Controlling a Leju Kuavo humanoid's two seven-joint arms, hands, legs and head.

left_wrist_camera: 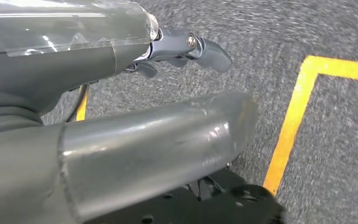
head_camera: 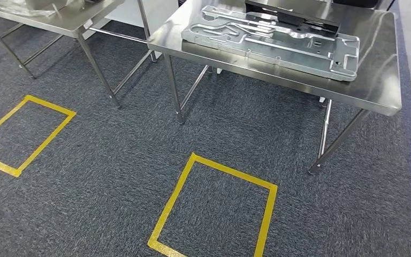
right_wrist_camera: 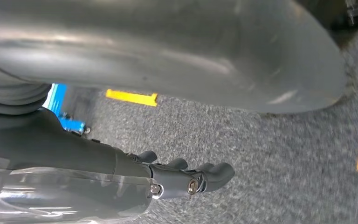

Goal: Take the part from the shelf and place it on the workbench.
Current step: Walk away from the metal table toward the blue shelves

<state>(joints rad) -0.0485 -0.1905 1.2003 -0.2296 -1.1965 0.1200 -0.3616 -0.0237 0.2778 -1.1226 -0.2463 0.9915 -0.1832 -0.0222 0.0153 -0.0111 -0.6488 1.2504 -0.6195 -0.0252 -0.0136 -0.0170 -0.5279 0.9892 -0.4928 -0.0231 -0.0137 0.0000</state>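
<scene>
You can see a big, flat, silver metal part [head_camera: 278, 38] with many cut-out shapes lying on the shiny steel worktop [head_camera: 377, 91] ahead. It sits near the front edge, and its right end is close to the edge too. A dark flat thing [head_camera: 291, 15] lies just behind it. I cannot tell if this part is the one you were meant to move, or one that was there already.

Your left hand [left_wrist_camera: 186, 46] hangs down over the grey carpet floor [head_camera: 112, 176]. Its dark fingers [left_wrist_camera: 212, 53] are a little curled, not tight, and they hold nothing. Your right hand [right_wrist_camera: 186, 179] hangs the same way, fingers [right_wrist_camera: 216, 172] loosely bent and empty.

Here is what could go wrong. If you walk close to the worktop, a swinging arm or your body could bump the thin steel legs [head_camera: 174, 88] or the front edge. That bump could make the silver part slide and drop, because it lies so near the edge.

There is a yellow tape square [head_camera: 214, 209] on the floor in front of the worktop, and another yellow tape square [head_camera: 24, 134] to the left, in front of a second steel table [head_camera: 72, 24]. If you stop outside the square, you may stand too far away or too close, and your reach would be off.

Both wrist pictures are blurry, so go slowly.
</scene>
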